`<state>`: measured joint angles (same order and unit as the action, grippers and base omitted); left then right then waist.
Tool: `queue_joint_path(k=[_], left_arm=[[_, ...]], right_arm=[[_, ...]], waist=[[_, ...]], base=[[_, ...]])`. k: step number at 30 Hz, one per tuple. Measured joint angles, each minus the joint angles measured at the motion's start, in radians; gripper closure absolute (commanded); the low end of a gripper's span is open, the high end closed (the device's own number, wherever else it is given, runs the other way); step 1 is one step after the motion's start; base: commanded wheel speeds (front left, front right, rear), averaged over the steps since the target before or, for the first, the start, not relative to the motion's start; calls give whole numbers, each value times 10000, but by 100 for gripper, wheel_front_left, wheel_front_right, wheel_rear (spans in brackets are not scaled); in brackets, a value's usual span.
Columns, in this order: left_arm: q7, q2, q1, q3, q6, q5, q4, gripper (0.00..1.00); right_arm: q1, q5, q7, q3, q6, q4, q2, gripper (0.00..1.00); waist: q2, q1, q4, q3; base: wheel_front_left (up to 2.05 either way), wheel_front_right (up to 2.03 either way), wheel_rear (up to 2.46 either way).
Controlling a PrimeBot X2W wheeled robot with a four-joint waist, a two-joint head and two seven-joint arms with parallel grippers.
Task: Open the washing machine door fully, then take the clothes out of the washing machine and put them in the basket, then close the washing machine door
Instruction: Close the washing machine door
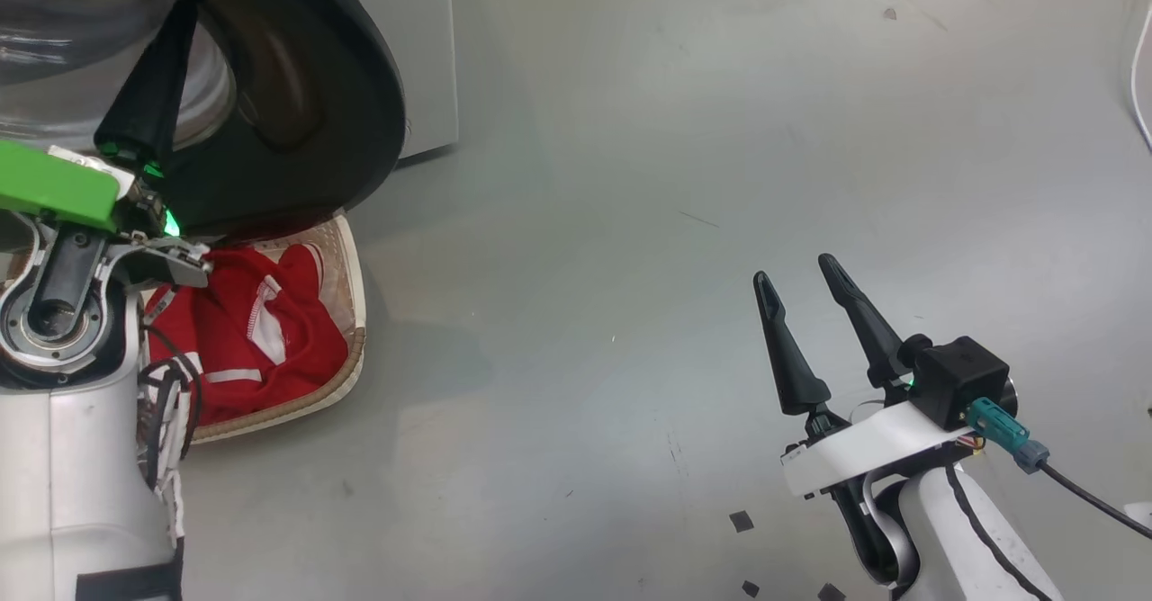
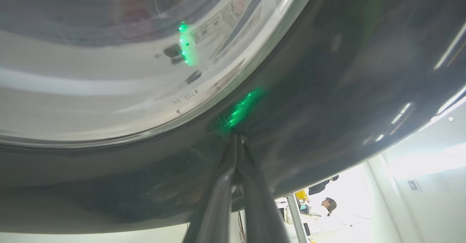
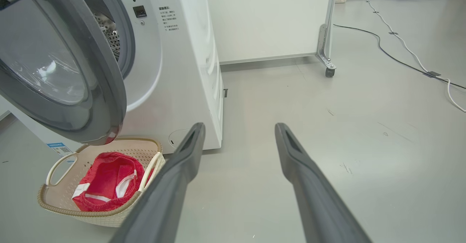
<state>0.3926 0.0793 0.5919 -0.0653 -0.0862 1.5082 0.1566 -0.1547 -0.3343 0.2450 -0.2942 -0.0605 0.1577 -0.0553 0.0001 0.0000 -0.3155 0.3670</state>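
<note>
Head view: The left gripper [image 1: 184, 16], fingers pinched together on nothing, lays its tips against the door [image 1: 306, 88], apparently to push it shut as one blunt point. The clothes [image 1: 252, 340] lie in the basket [image 1: 346, 313] on the floor, just below the door's lower edge, so the unloading looks done. The right gripper [image 1: 794, 270] hangs well apart over bare floor with its fingers spread and empty, seemingly parked out of the door's swing.

Left wrist view: The left gripper [image 2: 236, 137] meets the door's [image 2: 327, 72] glossy black ring just beside the window [image 2: 109, 90], its green lamp mirrored there.

Right wrist view: Between the fingers of the right gripper [image 3: 240, 126] lies bare floor. The door [image 3: 109, 83] stands partly open from the washer [image 3: 189, 54], with the drum [image 3: 111, 35] visible behind. The basket [image 3: 58, 206] sits close to the washer's front, holding the clothes [image 3: 105, 184].
</note>
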Motion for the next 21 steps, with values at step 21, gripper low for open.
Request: queue_joint_path(k=[21], left_arm=[[-1478, -125, 1592, -17, -228, -961, 1967, 100]], right_arm=[[-228, -161, 71, 0, -92, 94, 67, 0]], waist=[[0, 0, -671, 161]], base=[[0, 0, 0]])
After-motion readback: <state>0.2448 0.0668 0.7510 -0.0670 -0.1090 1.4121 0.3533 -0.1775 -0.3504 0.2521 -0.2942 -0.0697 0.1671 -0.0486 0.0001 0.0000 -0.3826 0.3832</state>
